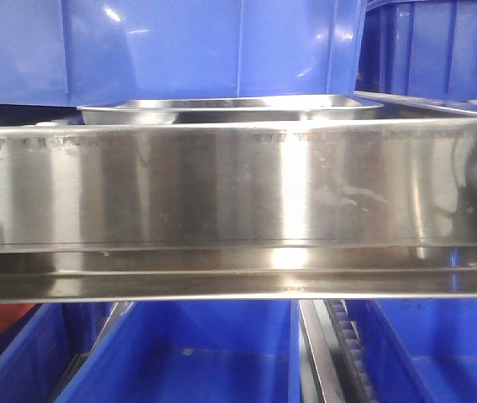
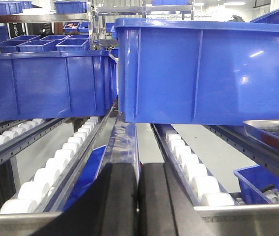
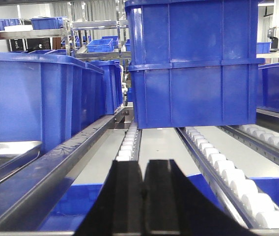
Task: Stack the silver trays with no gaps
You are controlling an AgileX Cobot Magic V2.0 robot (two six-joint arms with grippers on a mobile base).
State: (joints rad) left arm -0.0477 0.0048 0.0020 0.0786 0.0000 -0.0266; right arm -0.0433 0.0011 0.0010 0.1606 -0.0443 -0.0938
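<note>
A silver tray (image 1: 230,110) lies on the shelf behind the brushed-steel rail (image 1: 238,193), only its rim and near wall showing. Part of a silver tray rim (image 2: 273,129) shows at the right edge of the left wrist view. Another shiny rim (image 3: 8,150) shows at the left edge of the right wrist view. My left gripper (image 2: 138,169) is shut with nothing between its black fingers, hovering over the roller lanes short of a blue bin (image 2: 206,71). My right gripper (image 3: 143,167) is also shut and empty, facing stacked blue bins (image 3: 193,64).
White roller tracks (image 2: 61,160) and steel guide rails (image 3: 70,157) run toward the bins. More blue bins (image 2: 48,83) stand left, with others on the lower level (image 1: 188,357). A blue bin (image 3: 36,98) stands beside the tray.
</note>
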